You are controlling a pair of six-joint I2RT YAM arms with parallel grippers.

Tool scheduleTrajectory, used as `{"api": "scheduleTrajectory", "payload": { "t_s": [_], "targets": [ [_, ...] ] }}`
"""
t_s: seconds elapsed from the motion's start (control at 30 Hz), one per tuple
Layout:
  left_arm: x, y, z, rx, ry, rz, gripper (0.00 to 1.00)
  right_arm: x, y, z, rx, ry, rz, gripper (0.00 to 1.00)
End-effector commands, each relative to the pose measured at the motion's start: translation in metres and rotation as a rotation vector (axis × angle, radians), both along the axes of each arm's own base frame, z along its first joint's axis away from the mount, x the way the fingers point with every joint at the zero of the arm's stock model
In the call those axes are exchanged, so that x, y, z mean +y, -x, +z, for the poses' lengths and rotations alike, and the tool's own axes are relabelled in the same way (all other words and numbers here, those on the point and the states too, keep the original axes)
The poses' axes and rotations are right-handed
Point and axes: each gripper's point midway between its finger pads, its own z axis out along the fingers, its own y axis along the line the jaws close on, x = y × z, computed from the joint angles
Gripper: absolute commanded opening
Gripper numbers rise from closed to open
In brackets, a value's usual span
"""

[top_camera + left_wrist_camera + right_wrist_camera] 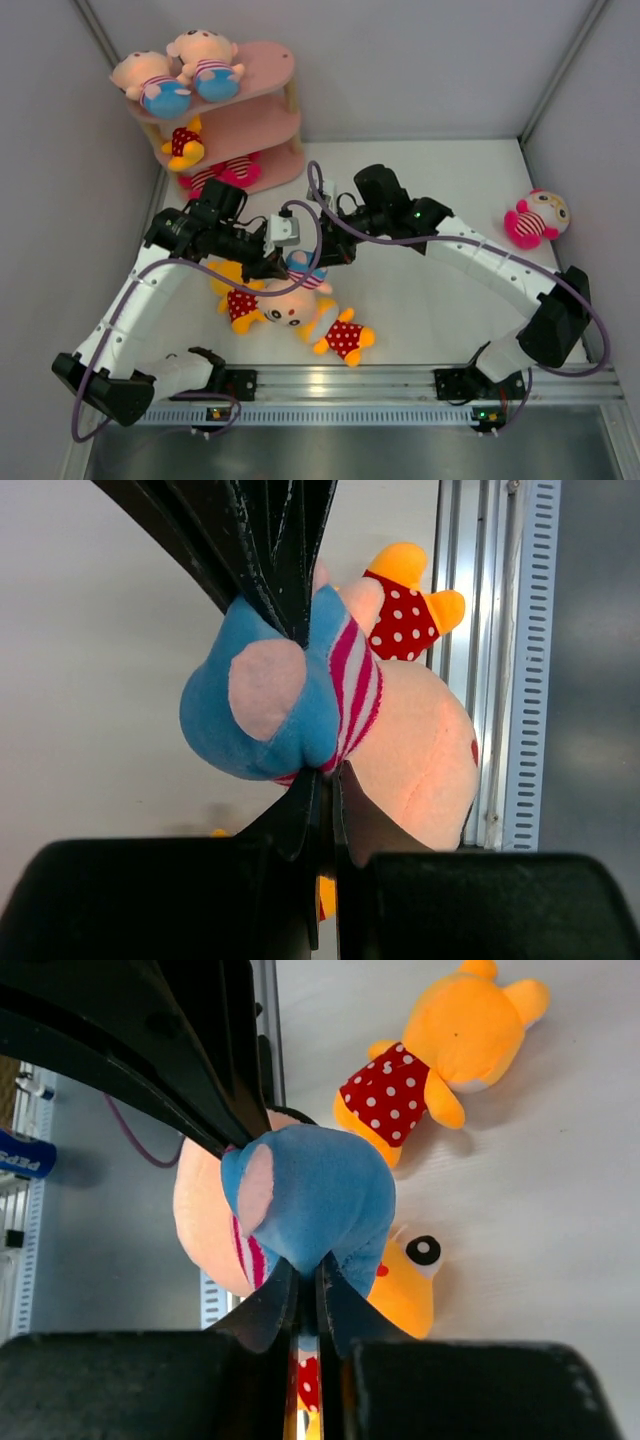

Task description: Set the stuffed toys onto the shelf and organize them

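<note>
**Both claws clamped on one doll at mid-counter**

The white counter (440, 310) carries everything. In its far left corner stands the pink shelf (268, 62), three tiers tall. The left arm (140, 300) and the right arm (490, 260) reach inward from the near edge and meet in the middle.

On the shelf's top tier lie the first peach doll (150, 88) and the second peach doll (207, 66), side by side, both in blue shorts. The middle tier holds the shelved bear (185, 143), and the bottom tier holds the shelved pink doll (222, 172). The loose pink doll (537, 220) lies by the right wall, well apart from both arms. The left bear (238, 298) and the right bear (342, 336), yellow in red polka dots, lie near the front rail (400, 378).

The held doll (305, 272), in a striped shirt and blue shorts, hangs between the arms over the two bears, its peach head toward the rail.

The left claw (322, 780) is closed almost completely, its fingers pinching a fold of the held doll's blue shorts. The right claw (308, 1278) is equally tight on the shorts from the opposite side.
</note>
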Motion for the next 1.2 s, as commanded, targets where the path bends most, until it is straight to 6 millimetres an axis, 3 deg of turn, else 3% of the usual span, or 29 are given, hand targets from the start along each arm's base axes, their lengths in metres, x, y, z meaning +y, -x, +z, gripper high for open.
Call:
{"api": "scheduleTrajectory", "payload": {
  "t_s": [0.0,0.07,0.1,0.13,0.2,0.23,0.33,0.37,0.4,0.43,0.47,0.5,0.53,0.57,0.6,0.63,0.67,0.7,0.8,0.87,1.0,1.17],
  "targets": [
    [0.002,-0.006,0.007,-0.053,-0.017,0.001,0.00,0.007,0.001,0.022,0.004,-0.069,0.030,0.00],
    [0.005,-0.014,0.013,-0.078,-0.039,0.044,0.09,0.005,0.002,0.021,0.013,-0.061,0.027,0.00],
    [0.012,-0.024,0.012,-0.088,-0.085,0.101,0.37,0.004,0.000,0.020,0.024,-0.050,0.000,0.00],
    [0.014,-0.031,0.015,-0.101,-0.103,0.138,0.48,0.003,-0.003,0.021,0.033,-0.047,-0.025,0.00],
    [0.027,-0.054,0.028,-0.166,-0.156,0.262,0.58,0.000,-0.017,0.025,0.055,-0.060,-0.115,0.00],
    [0.030,-0.059,0.041,-0.195,-0.152,0.308,0.66,-0.005,-0.027,0.030,0.118,-0.077,-0.189,0.00],
    [0.039,-0.071,0.071,-0.266,-0.131,0.425,0.77,-0.022,-0.064,0.054,0.154,-0.188,-0.415,0.00],
    [0.039,-0.074,0.082,-0.286,-0.108,0.454,0.77,-0.031,-0.070,0.067,0.120,-0.239,-0.480,0.00],
    [0.039,-0.073,0.092,-0.284,-0.076,0.492,0.78,-0.044,-0.091,0.072,0.075,-0.249,-0.632,0.00],
    [0.039,-0.074,0.108,-0.305,-0.037,0.515,0.78,-0.054,-0.092,0.087,0.028,-0.282,-0.700,0.00],
    [0.037,-0.076,0.119,-0.315,-0.003,0.535,0.78,-0.062,-0.099,0.088,-0.008,-0.284,-0.780,0.00],
    [0.034,-0.076,0.126,-0.290,0.035,0.568,0.78,-0.085,-0.122,0.095,-0.108,-0.288,-0.976,0.00],
    [0.033,-0.076,0.141,-0.299,0.075,0.583,0.78,-0.087,-0.112,0.109,-0.158,-0.326,-1.022,0.00],
    [0.026,-0.077,0.144,-0.272,0.099,0.579,0.79,-0.092,-0.111,0.106,-0.193,-0.329,-1.087,0.00],
    [0.021,-0.076,0.148,-0.231,0.131,0.591,0.79,-0.108,-0.119,0.119,-0.253,-0.378,-1.221,0.00],
    [0.015,-0.074,0.155,-0.211,0.162,0.577,0.79,-0.103,-0.107,0.132,-0.263,-0.440,-1.229,0.00],
    [0.004,-0.074,0.153,-0.162,0.182,0.548,0.79,-0.105,-0.106,0.130,-0.271,-0.452,-1.260,0.00],
    [-0.003,-0.074,0.156,-0.113,0.212,0.553,0.79,-0.112,-0.108,0.143,-0.287,-0.516,-1.324,0.00],
    [-0.019,-0.081,0.158,-0.028,0.255,0.544,0.85,-0.101,-0.103,0.146,-0.319,-0.563,-1.335,0.00],
    [-0.027,-0.090,0.164,-0.017,0.282,0.550,0.84,-0.081,-0.096,0.150,-0.315,-0.618,-1.302,0.00],
    [-0.030,-0.098,0.170,-0.042,0.295,0.544,0.84,-0.052,-0.089,0.145,-0.228,-0.670,-1.256,0.00],
    [-0.009,-0.099,0.165,-0.193,0.228,0.554,0.81,-0.056,-0.093,0.152,-0.050,-0.771,-1.284,0.00]
  ]
}}
